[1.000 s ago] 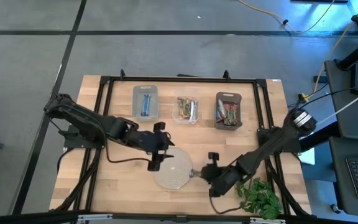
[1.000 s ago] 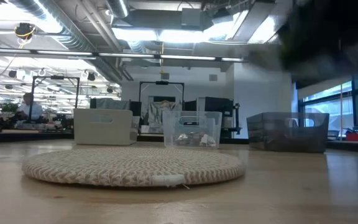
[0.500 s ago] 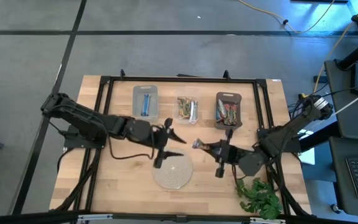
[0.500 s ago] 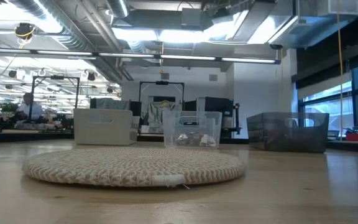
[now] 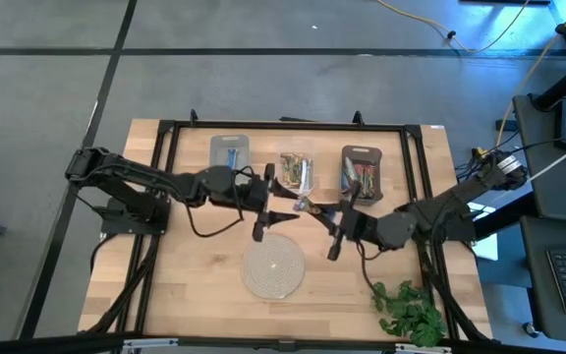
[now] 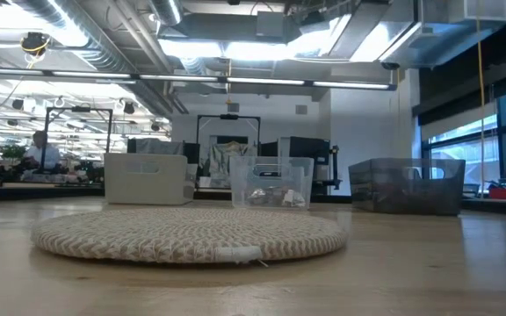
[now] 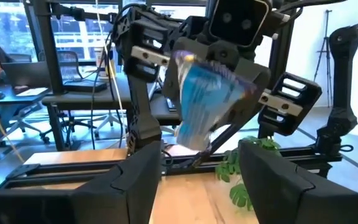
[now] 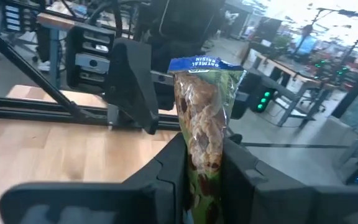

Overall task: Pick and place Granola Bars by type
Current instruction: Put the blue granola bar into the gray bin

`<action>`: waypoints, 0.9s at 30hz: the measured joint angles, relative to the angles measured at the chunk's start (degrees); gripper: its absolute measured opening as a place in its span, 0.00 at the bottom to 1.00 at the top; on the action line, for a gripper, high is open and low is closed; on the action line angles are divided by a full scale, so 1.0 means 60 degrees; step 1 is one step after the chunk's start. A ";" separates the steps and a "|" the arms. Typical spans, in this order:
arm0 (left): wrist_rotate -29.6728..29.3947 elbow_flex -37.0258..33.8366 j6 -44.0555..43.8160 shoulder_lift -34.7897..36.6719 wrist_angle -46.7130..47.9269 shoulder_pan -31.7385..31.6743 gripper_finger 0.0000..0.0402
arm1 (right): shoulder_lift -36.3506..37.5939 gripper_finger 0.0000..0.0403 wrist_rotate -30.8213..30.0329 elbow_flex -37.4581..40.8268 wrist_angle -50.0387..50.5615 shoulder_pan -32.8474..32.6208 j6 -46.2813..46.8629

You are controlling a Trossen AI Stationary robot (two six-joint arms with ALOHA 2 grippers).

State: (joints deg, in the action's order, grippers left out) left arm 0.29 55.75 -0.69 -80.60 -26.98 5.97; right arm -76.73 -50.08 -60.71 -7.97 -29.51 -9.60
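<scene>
- Three small bins stand in a row at the table's 12 o'clock side in the high view: a pale grey plastic bin [image 5: 229, 158] toward 11 o'clock, a clear plastic bin [image 5: 296, 172] at 12, a dark smoky plastic bin [image 5: 362, 174] toward 1 o'clock.
- Contents: the pale bin holds a blue wrapped bar [image 5: 231, 157]; the clear bin holds tan-green wrapped bars [image 5: 292, 168]; the dark bin holds reddish-brown multicolour wrapped bars [image 5: 360, 181].
- The left gripper [image 5: 269, 203] is above the table centre, just in front of the clear bin. Its wrist view shows a blue-wrapped bar [image 7: 205, 98] ahead of its dark fingers [image 7: 135, 180], which stand spread; whether they touch the bar cannot be told.
- The right gripper [image 5: 333, 224] is just beside the left one, toward 3 o'clock. Its fingers [image 8: 169, 168] are pressed onto a tan-green oatmeal-raisin bar [image 8: 202, 124], held about level.
- The round pale woven mat [image 5: 272, 267] lies bare at 6 o'clock from both grippers; the low view shows it flat on the wood.
- A leafy green plant sprig [image 5: 408, 312] lies at the table's 5 o'clock corner, apart from the mat.
- A black metal frame [image 5: 165, 133] borders the wooden table [image 5: 191, 285]; bare wood lies at 7 to 9 o'clock of the mat.
</scene>
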 joint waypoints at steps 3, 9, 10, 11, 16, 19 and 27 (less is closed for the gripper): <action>0.0140 0.0000 0.0148 0.0000 -0.0111 -0.0089 0.52 | 0.0000 0.19 0.0604 0.0000 -0.0010 0.0355 -0.0012; 0.0200 0.0000 0.0238 0.0000 -0.0520 -0.0319 0.52 | 0.0000 0.19 0.1728 0.0000 -0.0075 0.0984 0.0043; 0.0235 0.0000 0.0241 0.0005 -0.0583 -0.0368 0.52 | 0.0000 0.19 0.1774 0.0000 -0.0074 0.1054 0.0045; 0.0334 0.0000 0.0245 0.0015 -0.0660 -0.0425 0.52 | 0.0000 0.19 0.1787 0.0000 -0.0076 0.1115 0.0053; 0.0700 0.0000 0.0249 0.0017 -0.1074 -0.0597 0.52 | 0.0000 0.19 0.1842 0.0000 -0.0089 0.1330 0.0052; 0.0748 0.0000 0.0253 0.0018 -0.1079 -0.0700 0.52 | 0.0000 0.19 0.2028 0.0000 -0.0138 0.1452 0.0061; 0.0835 0.0000 0.0815 0.0018 -0.1046 -0.0771 0.45 | 0.0000 0.19 0.2807 0.0000 -0.0279 0.1779 0.0080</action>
State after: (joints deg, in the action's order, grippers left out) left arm 5.30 55.75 4.19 -80.49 -33.26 1.34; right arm -76.73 -33.24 -60.71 -9.64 -18.83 -9.12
